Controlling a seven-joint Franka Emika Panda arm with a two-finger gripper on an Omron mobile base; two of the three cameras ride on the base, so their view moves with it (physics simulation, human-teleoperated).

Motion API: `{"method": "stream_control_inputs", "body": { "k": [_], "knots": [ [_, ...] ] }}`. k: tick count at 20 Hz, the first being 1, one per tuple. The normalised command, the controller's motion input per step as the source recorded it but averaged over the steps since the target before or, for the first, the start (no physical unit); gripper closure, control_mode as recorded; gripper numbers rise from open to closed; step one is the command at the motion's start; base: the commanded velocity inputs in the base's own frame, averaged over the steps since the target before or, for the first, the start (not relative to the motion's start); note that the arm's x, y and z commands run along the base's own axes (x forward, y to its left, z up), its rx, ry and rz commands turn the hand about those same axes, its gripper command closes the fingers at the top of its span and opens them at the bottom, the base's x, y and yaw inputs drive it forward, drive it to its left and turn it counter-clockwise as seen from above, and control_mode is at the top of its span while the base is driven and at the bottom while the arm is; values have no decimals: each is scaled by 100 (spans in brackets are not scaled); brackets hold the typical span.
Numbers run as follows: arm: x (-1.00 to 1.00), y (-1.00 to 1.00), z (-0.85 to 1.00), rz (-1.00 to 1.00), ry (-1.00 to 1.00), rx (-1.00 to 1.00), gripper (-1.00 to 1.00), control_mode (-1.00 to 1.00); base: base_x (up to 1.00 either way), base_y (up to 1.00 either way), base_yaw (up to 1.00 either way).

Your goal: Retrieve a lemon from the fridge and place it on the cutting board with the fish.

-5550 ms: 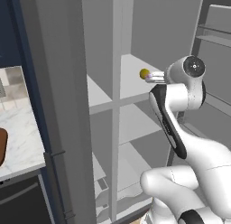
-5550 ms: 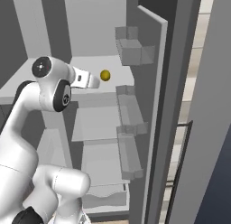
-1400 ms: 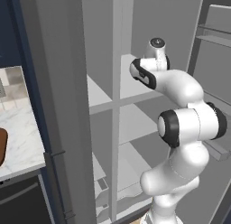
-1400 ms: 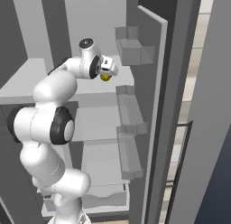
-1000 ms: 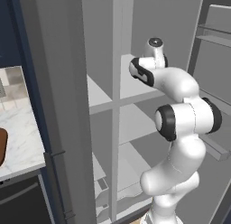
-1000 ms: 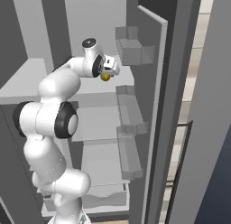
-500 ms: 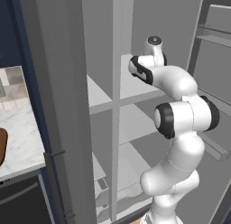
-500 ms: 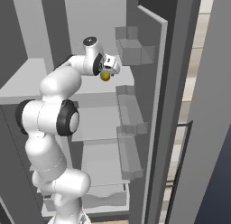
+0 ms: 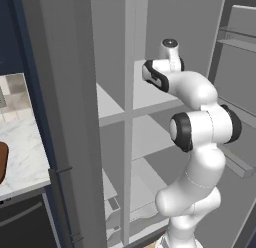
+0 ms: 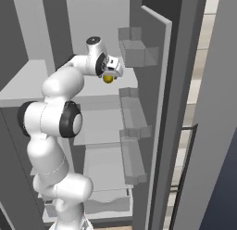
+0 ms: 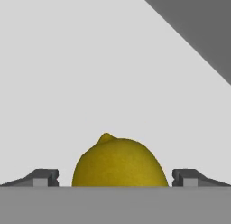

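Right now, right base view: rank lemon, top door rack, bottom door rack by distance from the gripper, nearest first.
1. lemon: right at the gripper, over the upper shelf; the hand view shows it between the open fingers.
2. top door rack: on the open door, just right of and slightly above the gripper.
3. bottom door rack: low on the same door, well below the gripper.

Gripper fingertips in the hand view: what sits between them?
The lemon sits between the gripper's two fingertips, with a small gap on each side, so it is not clamped yet. Behind it is bare pale fridge shelf.
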Motion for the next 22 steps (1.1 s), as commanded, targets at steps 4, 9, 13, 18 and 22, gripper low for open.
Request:
{"method": "stream_control_inputs", "body": {
  "k": [4,9,13,18,22],
  "knots": [
    [0,0,-4,0,2,0,100,-100,0,0,0],
    [0,0,-2,0,0,0,100,-100,0,0,0],
    [0,0,-1,1,0,0,100,-100,0,0,0],
    [-3,0,0,1,-2,0,100,-100,0,0,0],
    [-31,0,3,2,-15,0,100,-100,0,0,0]
  ]
}}
